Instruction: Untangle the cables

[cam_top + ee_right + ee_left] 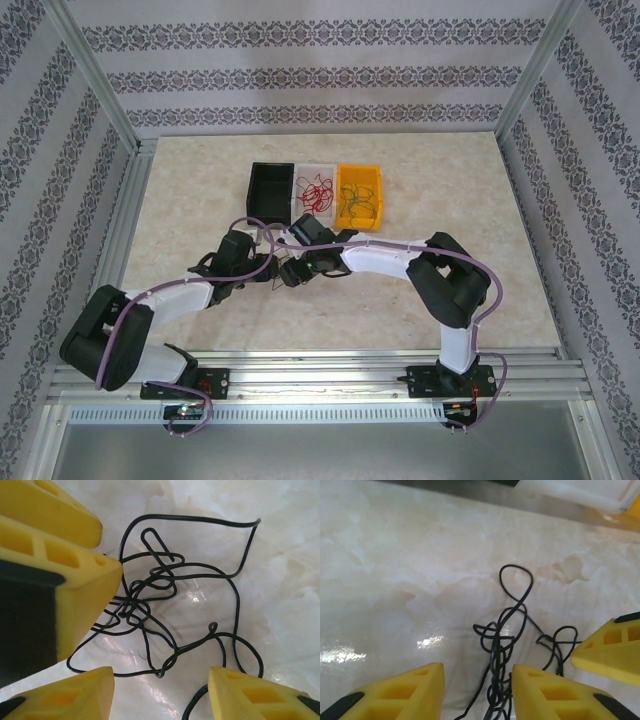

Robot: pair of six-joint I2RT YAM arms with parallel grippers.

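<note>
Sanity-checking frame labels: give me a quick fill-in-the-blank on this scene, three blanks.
1. The tangled cables between the fingers of the right gripper are ___.
2. The bin holding red wires is ___.
3. The rightmost bin is ___.
Missing: black; white; yellow.

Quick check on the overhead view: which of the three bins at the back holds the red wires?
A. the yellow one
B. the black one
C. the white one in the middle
C: the red wires lie in the white bin, which sits between the black bin and the yellow bin.
</note>
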